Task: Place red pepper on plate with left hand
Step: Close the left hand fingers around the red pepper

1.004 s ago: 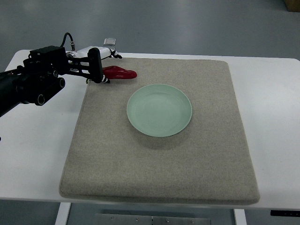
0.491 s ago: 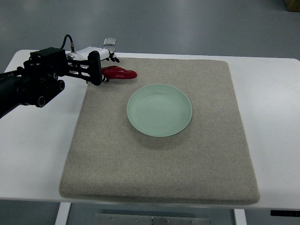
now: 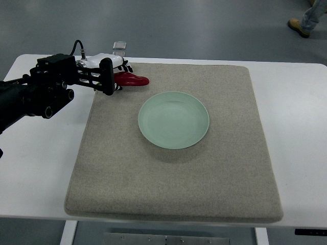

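Observation:
The red pepper (image 3: 134,79) lies on the grey mat (image 3: 173,178) near its far left corner. Its left end is hidden behind my left hand (image 3: 118,75), which comes in from the left on a black arm (image 3: 36,94) and sits right against the pepper. The pale green plate (image 3: 173,120) stands empty in the middle of the mat, to the right of and nearer than the pepper. The right arm is out of view.
The mat lies on a white table (image 3: 41,168). A small clear object (image 3: 119,46) stands at the table's far edge behind my hand. A person's shoe and trouser leg (image 3: 304,20) show on the floor at top right.
My left hand has shifted slightly to the right, closer over the pepper's left end. The pepper has stayed in place. A person's foot has come into view at top right.

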